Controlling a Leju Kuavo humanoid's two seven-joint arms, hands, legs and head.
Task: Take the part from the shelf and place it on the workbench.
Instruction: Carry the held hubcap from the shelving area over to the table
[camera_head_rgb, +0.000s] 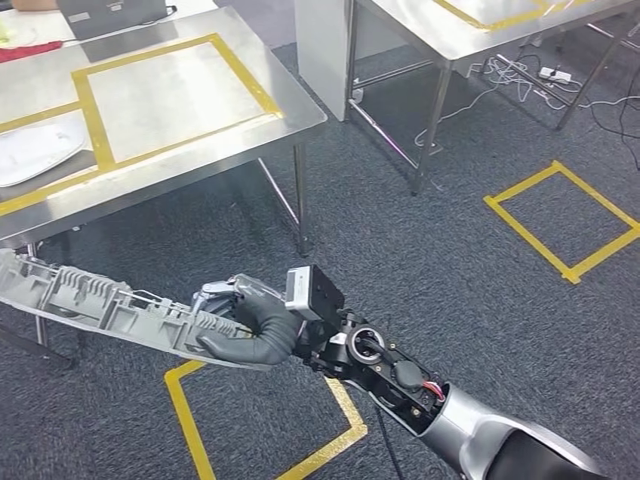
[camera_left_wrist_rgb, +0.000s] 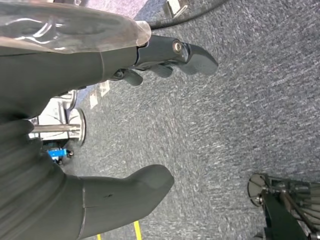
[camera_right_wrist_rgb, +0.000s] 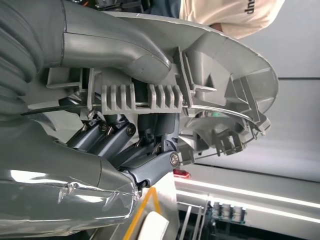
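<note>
Gripping the long grey part (camera_head_rgb: 113, 305) at one end, the right hand (camera_head_rgb: 253, 325) carries it out over the floor, short of the worktop (camera_head_rgb: 226, 110), so its free end could sag, twist loose or strike the worktop's edge, while the left hand (camera_left_wrist_rgb: 113, 125) hangs empty with fingers apart.

Stainless workbench (camera_head_rgb: 189, 140) at ten o'clock in the head view, marked with a yellow tape rectangle (camera_head_rgb: 170, 95). On it, a white sheet-like object (camera_head_rgb: 34, 150) at nine o'clock and a red strip (camera_head_rgb: 26, 50) near the far edge (identity unclear). Second steel table (camera_head_rgb: 468, 35) at one o'clock. Dark grey carpet floor (camera_head_rgb: 423, 250) carrying yellow tape squares (camera_head_rgb: 562, 220) at three and six o'clock, plus white cables (camera_head_rgb: 521, 75) under the second table.
</note>
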